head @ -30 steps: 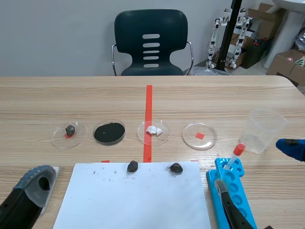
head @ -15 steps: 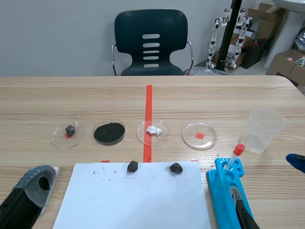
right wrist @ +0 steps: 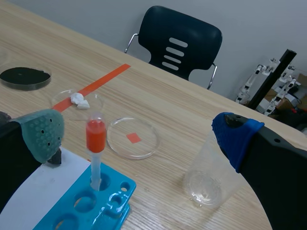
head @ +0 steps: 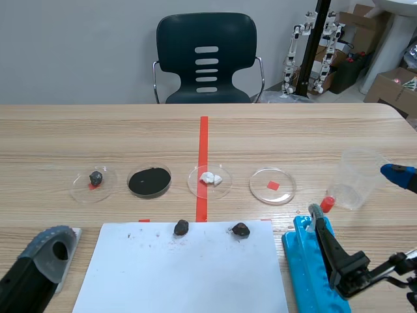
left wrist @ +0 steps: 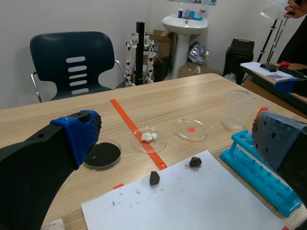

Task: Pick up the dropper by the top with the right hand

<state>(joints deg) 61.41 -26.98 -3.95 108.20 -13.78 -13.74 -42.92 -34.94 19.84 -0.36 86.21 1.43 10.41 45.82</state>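
Note:
The dropper (head: 327,203), a clear tube with a red bulb on top (right wrist: 95,136), stands upright in the far end of a blue rack (head: 305,263). My right gripper (right wrist: 139,138) is open and level with the bulb. The bulb sits between its fingers, close to the grey-green pad (right wrist: 42,134) and apart from the blue pad (right wrist: 235,138). In the scene view the right gripper (head: 357,197) straddles the dropper and the cup's near side. The left wrist view shows the dropper (left wrist: 262,111) beyond the rack (left wrist: 259,168). My left gripper (left wrist: 177,136) is open and holds nothing, high at the table's near left (head: 53,244).
A clear plastic cup (head: 360,176) stands just right of the dropper. Several petri dishes (head: 272,186) line the table's middle. A white paper sheet (head: 182,270) with two dark stones (head: 181,227) lies at the near edge. A dark chair (head: 207,59) stands behind the table.
My right arm has pushed forward along the rack: its dark finger now reaches the dropper, and the blue pad has risen to beside the cup. The left arm and dropper kept still.

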